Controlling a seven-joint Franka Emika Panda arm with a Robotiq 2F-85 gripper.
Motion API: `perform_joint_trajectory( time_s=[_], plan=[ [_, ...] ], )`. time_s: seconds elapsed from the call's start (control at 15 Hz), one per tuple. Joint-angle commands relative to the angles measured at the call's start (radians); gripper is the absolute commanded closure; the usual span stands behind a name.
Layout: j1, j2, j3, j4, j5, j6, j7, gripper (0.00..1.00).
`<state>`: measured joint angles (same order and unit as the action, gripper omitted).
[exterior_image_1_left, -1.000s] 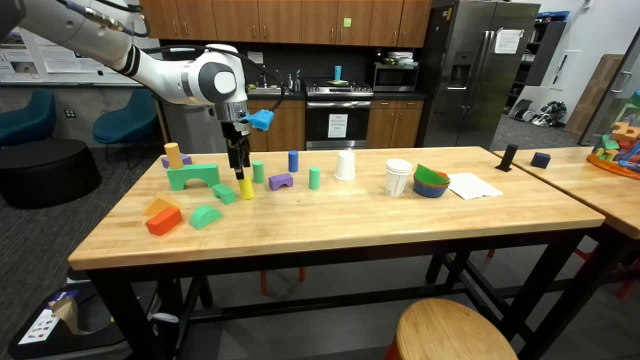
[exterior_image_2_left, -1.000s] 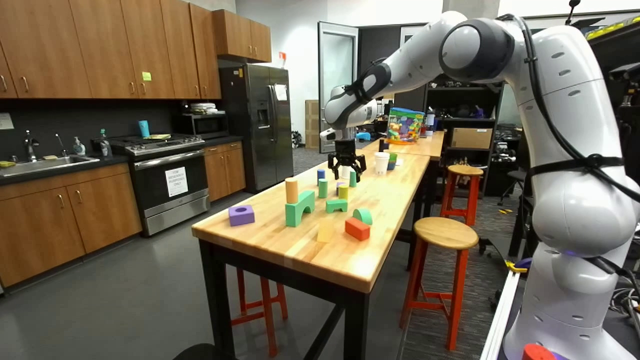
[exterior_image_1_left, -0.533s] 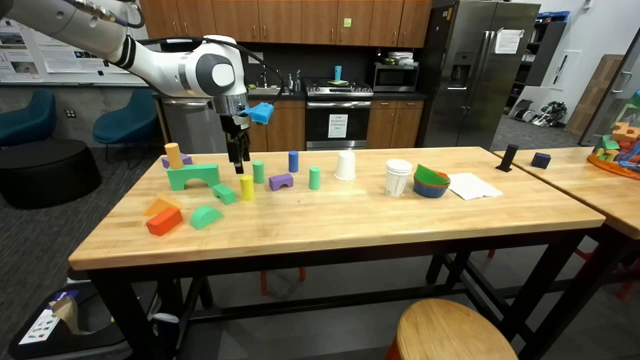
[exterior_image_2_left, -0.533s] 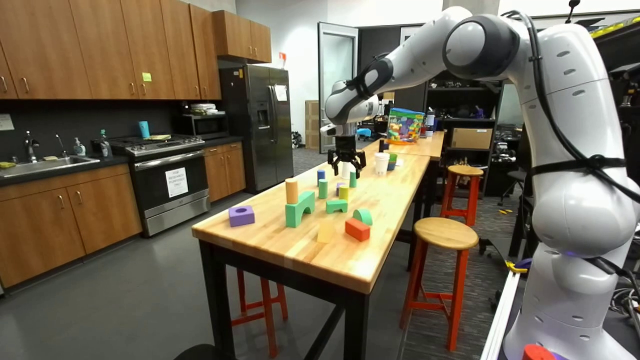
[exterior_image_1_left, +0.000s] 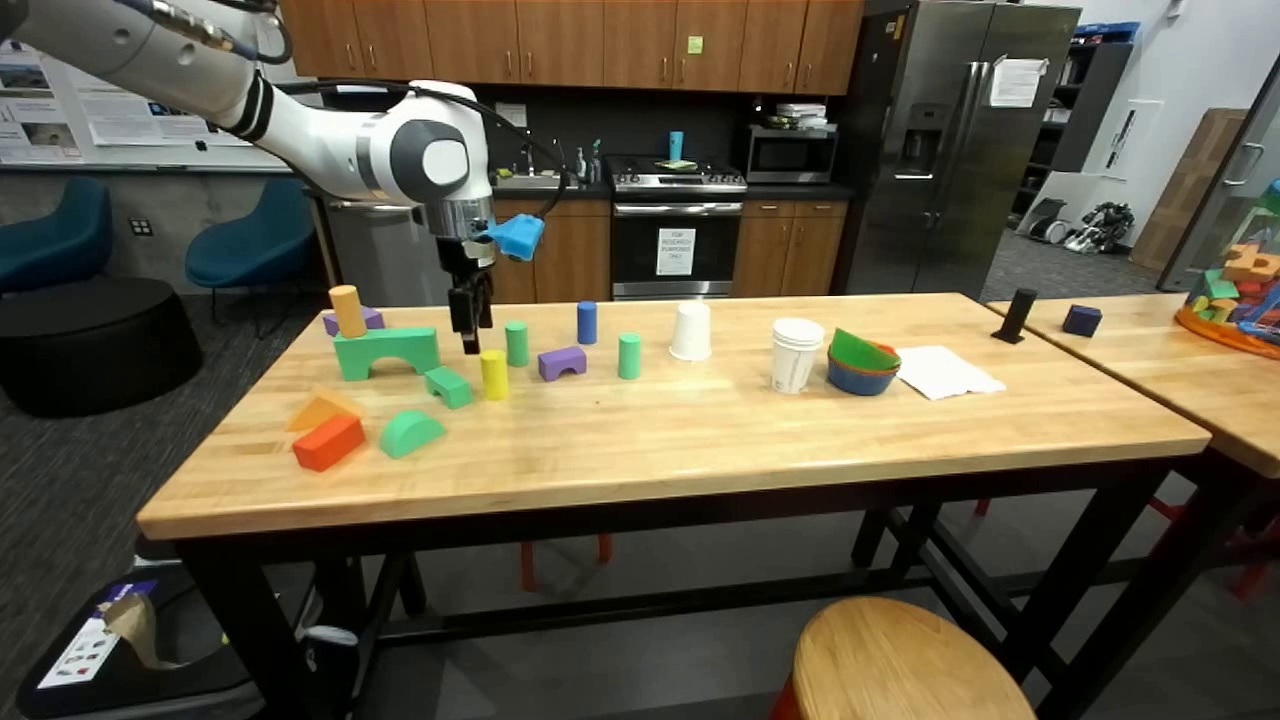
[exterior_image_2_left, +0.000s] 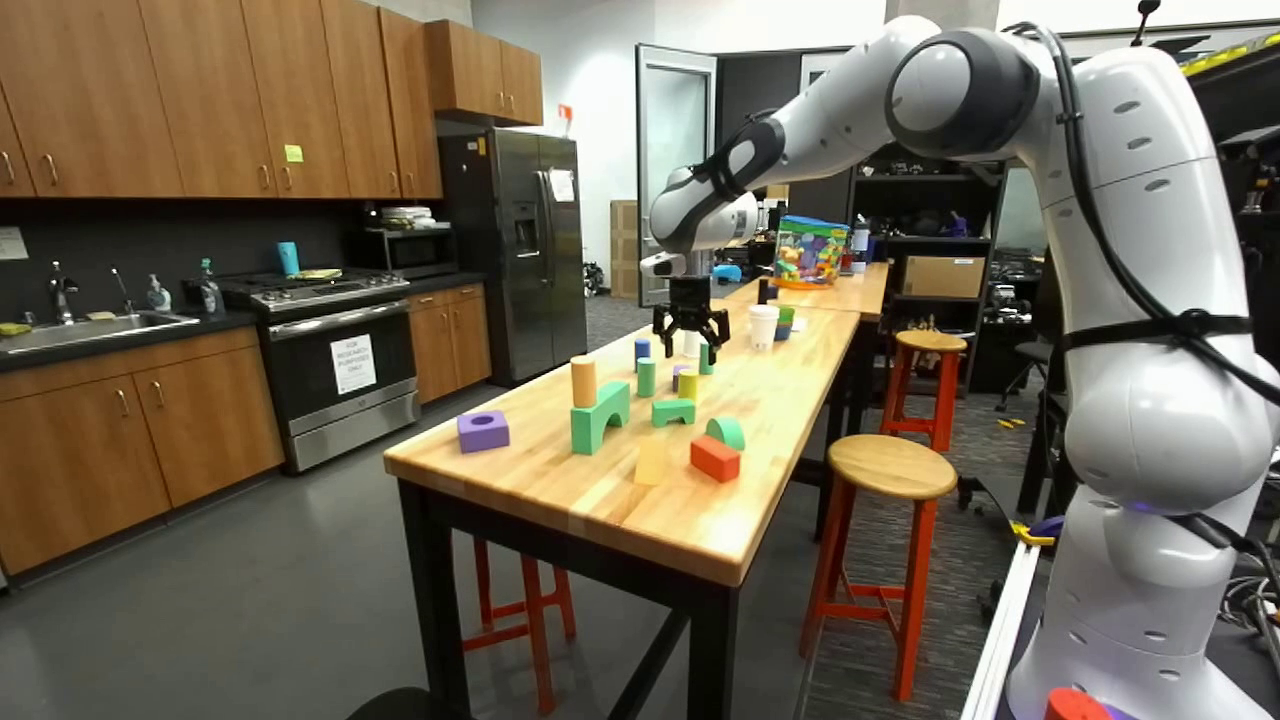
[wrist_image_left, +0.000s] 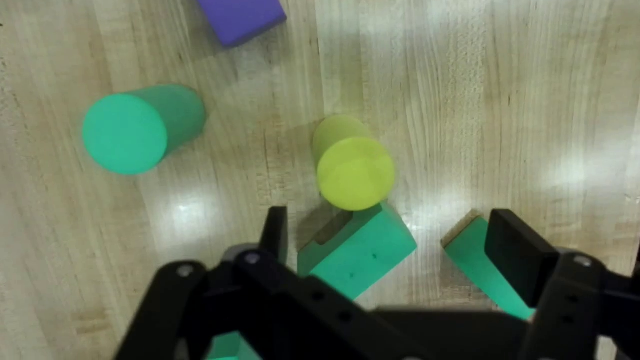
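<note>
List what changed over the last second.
The gripper rose, then dipped, ending slightly further left in an exterior view, no longer overlapping the yellow cylinder there. It stayed open and empty; the large green arch and upside-down white cup stayed put.

Wrist view: arch block (wrist_image_left: 367, 252) below, between jaws; cylinder (wrist_image_left: 356, 172) ahead of jaws; second cylinder (wrist_image_left: 125, 134) ahead-left; probably half-round block (wrist_image_left: 480, 267) below right jaw, part hidden.

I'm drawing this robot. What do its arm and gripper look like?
The arm is glossy white and rounded, with dark grey joint rings and a black cable strapped along it. A silver collar and blue piece sit near the gripper, which is black with two blocky fingers.
</note>
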<state>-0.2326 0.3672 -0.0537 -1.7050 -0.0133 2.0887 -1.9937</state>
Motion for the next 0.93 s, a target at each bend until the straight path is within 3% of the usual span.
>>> perform_joint_trajectory(
  time_s=[0.0,0.4,0.87],
  plan=[
    [-0.011,-0.006,0.007,-0.022,0.032,0.036,-0.039,0.00],
    [-0.009,-0.007,0.007,-0.066,0.028,0.122,-0.055,0.00],
    [-0.010,0.002,0.006,-0.081,0.026,0.130,-0.060,0.00]
  ],
)
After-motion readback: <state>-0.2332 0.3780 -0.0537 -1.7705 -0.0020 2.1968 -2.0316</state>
